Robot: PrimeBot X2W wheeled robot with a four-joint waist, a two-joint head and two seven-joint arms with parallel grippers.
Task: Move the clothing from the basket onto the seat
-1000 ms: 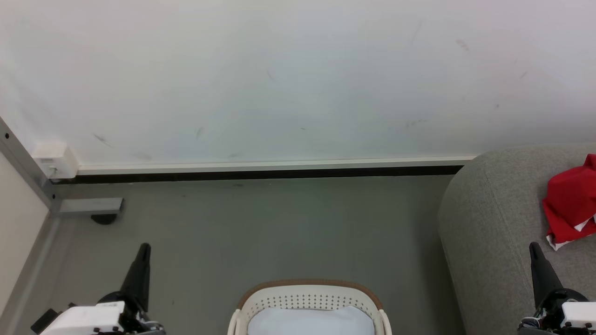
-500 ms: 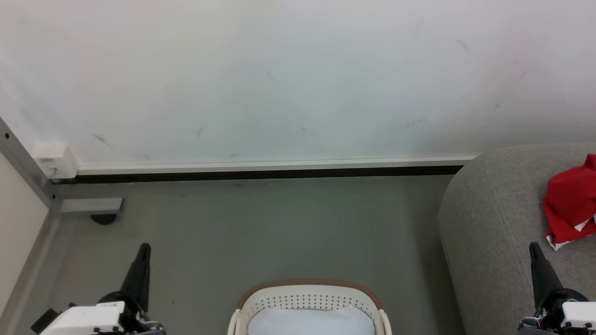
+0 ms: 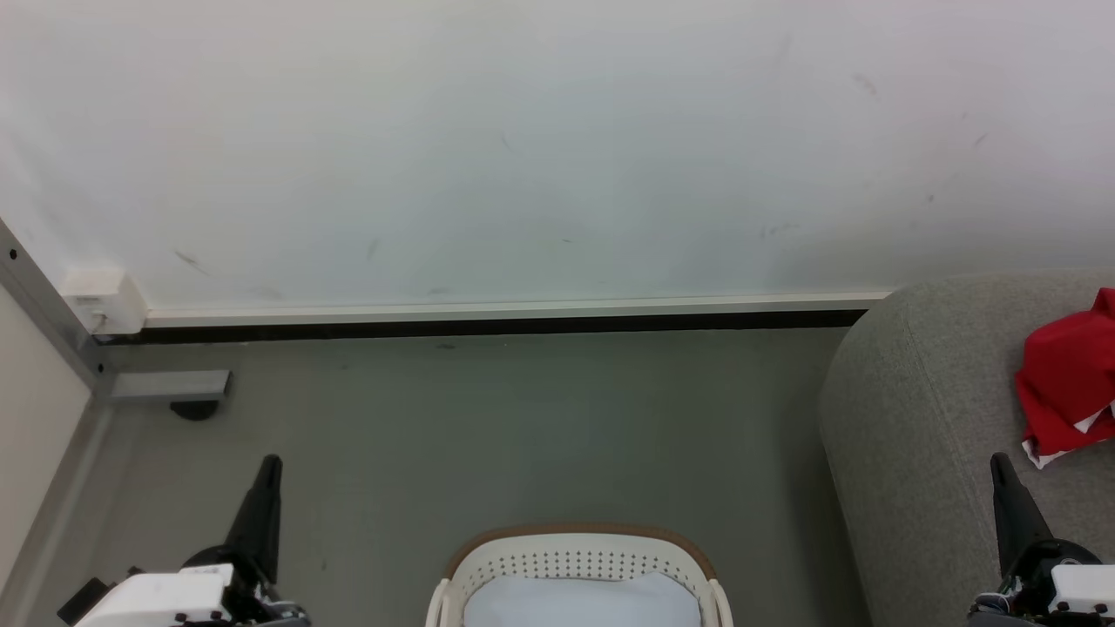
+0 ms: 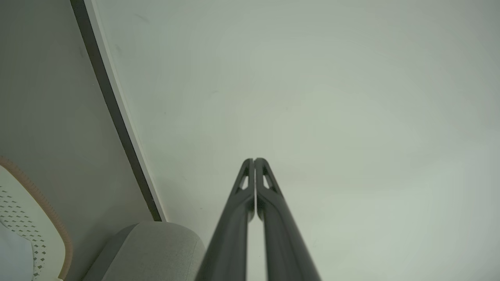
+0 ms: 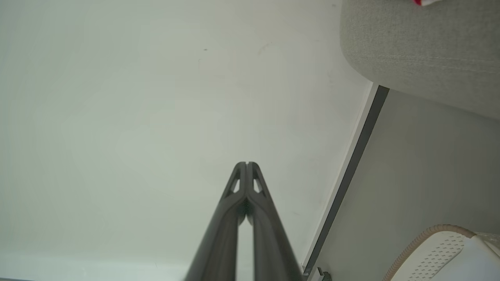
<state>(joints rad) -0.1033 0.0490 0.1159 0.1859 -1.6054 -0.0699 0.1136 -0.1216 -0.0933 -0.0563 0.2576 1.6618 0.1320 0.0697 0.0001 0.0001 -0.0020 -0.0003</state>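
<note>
Located clothing (image 3: pixel 1067 379) at 3 o'clock of head view: red heap with white trim, lying on seat (image 3: pixel 915 409), close to the frame's right edge. Located basket (image 3: pixel 575 529) at 6 o'clock, standing on floor (image 3: pixel 523 418), apart from seat. Inside its visible part, pale cloth (image 3: pixel 579 601) and no red fabric. Near part of basket cut off by frame edge; cannot rule out further garments there.

Checked left pincer (image 3: pixel 270 460) at 7 o'clock: closed tip to tip, gripping nothing, aimed toward wall (image 3: pixel 523 157). Checked right pincer (image 3: pixel 999 459) at 5 o'clock: likewise closed flat and empty, raised before seat, clothing at 1 o'clock from its tip.

Judged task at or near completion, pending sight of basket's hidden part.

Hazards noted:
- Calling the job finished with a garment left behind; cause, camera aimed too high over basket.
- Seizing pale cloth instead of clothing on any further reach; cause, pale cloth lying uppermost.
- Dragging clothing off seat's rounded edge onto floor; cause, right pincer sweeping close past loose fabric.
</note>
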